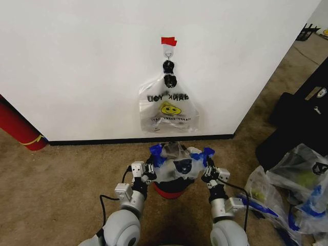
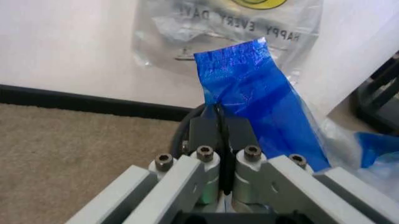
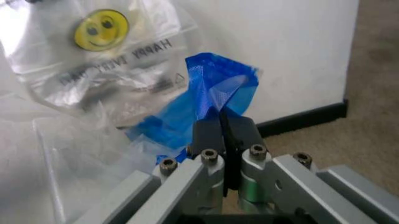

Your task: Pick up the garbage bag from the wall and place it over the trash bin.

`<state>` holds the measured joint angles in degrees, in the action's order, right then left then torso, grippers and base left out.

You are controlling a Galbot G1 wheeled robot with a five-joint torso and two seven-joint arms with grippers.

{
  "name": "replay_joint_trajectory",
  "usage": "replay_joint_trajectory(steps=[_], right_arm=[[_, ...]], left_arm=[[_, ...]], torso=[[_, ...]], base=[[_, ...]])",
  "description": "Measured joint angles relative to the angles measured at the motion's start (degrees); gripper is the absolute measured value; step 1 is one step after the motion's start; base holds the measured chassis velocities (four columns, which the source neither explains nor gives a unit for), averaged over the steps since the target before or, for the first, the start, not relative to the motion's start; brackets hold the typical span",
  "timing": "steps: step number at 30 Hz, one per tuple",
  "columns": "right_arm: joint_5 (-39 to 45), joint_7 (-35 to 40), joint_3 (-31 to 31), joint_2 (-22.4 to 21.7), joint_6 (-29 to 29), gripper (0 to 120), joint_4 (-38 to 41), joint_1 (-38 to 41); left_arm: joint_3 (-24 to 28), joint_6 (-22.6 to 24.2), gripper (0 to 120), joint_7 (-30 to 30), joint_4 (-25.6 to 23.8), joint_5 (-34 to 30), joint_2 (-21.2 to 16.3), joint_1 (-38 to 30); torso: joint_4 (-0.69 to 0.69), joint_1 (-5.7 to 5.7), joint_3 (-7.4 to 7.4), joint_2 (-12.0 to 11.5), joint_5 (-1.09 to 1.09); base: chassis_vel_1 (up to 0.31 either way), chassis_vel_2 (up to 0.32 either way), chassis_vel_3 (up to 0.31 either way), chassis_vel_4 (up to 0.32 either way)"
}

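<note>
Both grippers, left [image 1: 151, 165] and right [image 1: 207, 165], clamp the garbage bag [image 1: 179, 166] beneath a hanging smiley bag [image 1: 169, 110].

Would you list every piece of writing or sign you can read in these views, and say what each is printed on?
"HAPPY EVERY DAY": on the smiley-face bag hanging on the wall, under its yellow smiley.
"ANK YOU": larger lettering above the smiley, seen reversed in the head view, first letters lost in folds.
Small print below the slogan: too blurred.

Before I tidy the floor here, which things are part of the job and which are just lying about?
Job:
- garbage bag, pinched at its blue patches by left gripper and right gripper
- trash bin under it

Lying about:
- smiley bag on the wall hook
- clear sacks
- red pipe
</note>
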<state>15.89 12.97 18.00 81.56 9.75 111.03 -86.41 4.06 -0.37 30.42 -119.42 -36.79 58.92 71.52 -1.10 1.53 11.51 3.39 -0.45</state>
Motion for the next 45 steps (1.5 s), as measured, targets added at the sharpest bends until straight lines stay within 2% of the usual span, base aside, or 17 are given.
replay_joint_trajectory(steps=[11,20,29,38,45], right_arm=[[-2.0,1.1,0.1,-0.5,-0.7,0,-1.5,-2.4],[-2.3,1.1,-0.7,1.1,-0.2,0,-2.0,-3.7],[-1.2,2.1,0.9,-0.9,-1.5,0,-1.3,-4.1],[-1.0,2.3,0.4,-1.1,-2.9,0,-1.3,-4.2],[-1.4,2.3,-0.2,-2.4,-3.9,0,-2.7,-4.0]], left_arm=[[-0.8,0.0,0,0.3,-1.9,0.6,-1.5,3.3],[-1.3,0.5,0,0.9,-3.7,-0.1,-3.0,5.3],[-3.0,2.1,0,1.6,-6.2,-2.5,-5.1,8.2],[-4.2,3.4,0,1.9,-8.4,-4.3,-6.4,10.2],[-4.4,3.6,0,1.6,-9.9,-4.4,-8.2,14.2]], torso=[[0.00,0.00,0.00,0.0,0.00],[-0.01,0.00,0.00,0.0,0.00],[0.00,0.00,0.00,0.0,-0.01],[0.00,0.00,0.00,0.0,0.01],[0.00,0.00,0.00,0.0,0.00]], base=[[0.000,0.000,0.000,0.000],[0.000,0.000,0.000,0.000],[0.000,0.000,0.000,0.000],[0.000,0.000,0.000,0.000],[0.000,0.000,0.000,0.000]])
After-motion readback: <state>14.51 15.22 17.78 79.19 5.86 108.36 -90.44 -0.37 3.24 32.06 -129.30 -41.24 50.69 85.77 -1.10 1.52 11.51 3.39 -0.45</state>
